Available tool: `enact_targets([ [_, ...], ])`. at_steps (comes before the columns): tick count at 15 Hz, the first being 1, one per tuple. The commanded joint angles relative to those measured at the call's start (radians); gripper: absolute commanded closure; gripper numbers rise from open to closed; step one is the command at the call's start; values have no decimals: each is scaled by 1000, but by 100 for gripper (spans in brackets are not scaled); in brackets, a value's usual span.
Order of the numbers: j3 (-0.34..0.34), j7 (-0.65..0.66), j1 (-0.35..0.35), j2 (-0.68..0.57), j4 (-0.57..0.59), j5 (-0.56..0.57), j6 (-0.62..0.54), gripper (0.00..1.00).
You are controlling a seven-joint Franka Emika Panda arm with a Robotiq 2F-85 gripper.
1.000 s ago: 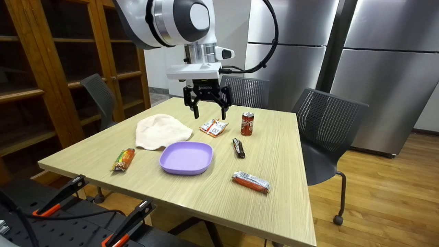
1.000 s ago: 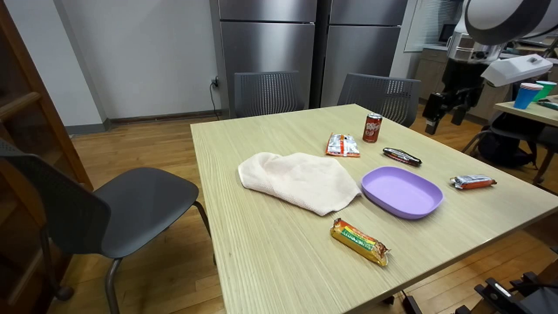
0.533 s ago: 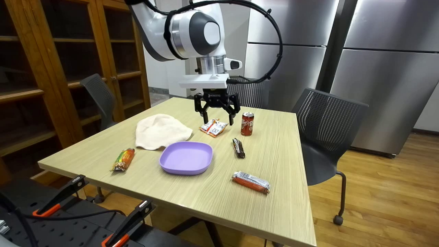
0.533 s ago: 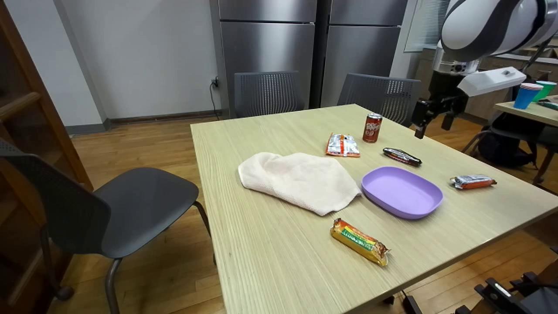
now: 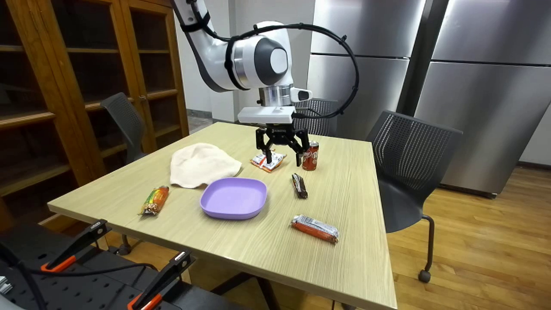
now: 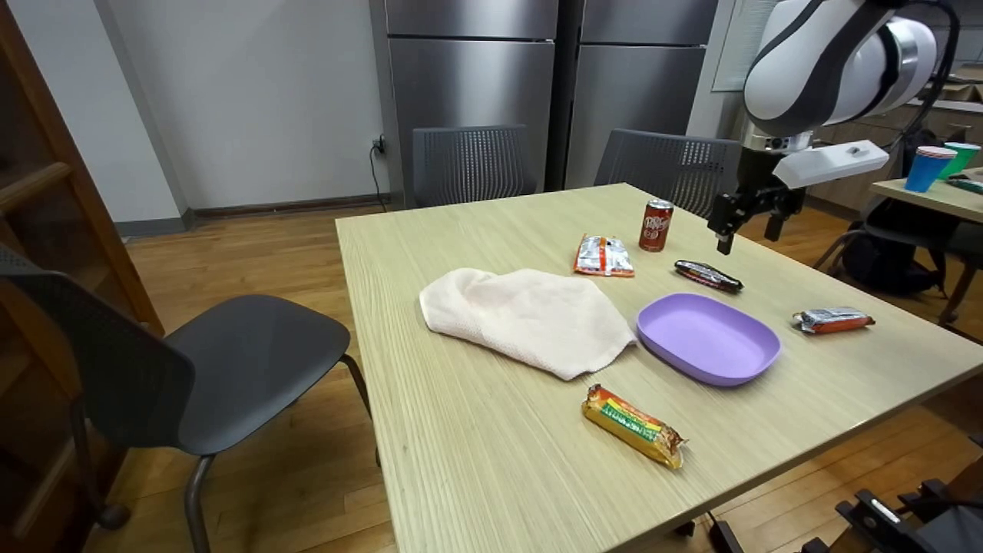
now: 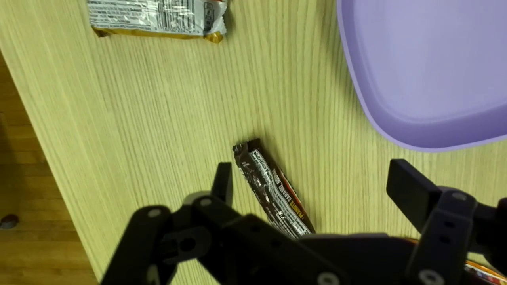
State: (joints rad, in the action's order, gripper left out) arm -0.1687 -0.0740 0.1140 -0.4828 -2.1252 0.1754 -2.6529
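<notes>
Fridges and mesh chairs suggest a breakroom.

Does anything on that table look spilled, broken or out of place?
Nothing looks spilled or broken: the soda can stands upright and the purple plate sits level. Only the pale cloth beside it looks untidy: rumpled, not flat.

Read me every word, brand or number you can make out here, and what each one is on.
"Nutrition Facts": dark bar, wrist view.
"PEANUTS, CARAMEL", then a partly legible word: dark bar.
"Dr Pepper", slightly blurred: soda can, in an exterior view.
Too small or blurred to read: other print on the dark bar, silver-labelled bar, yellow bar, snack packet and claw.
</notes>
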Motion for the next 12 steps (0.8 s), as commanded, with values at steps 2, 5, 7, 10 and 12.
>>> enact_targets([
  [2, 2, 7, 3, -15, 16, 2, 4, 0],
  [5, 2, 8, 3, -17, 20, 2, 6, 0],
  [7, 2, 9, 3, -17, 22, 2, 7, 0],
  [10, -9, 32, -8, -25, 27, 9, 3, 0],
  [12, -20, 53, -19, -44, 39, 20, -21, 0],
])
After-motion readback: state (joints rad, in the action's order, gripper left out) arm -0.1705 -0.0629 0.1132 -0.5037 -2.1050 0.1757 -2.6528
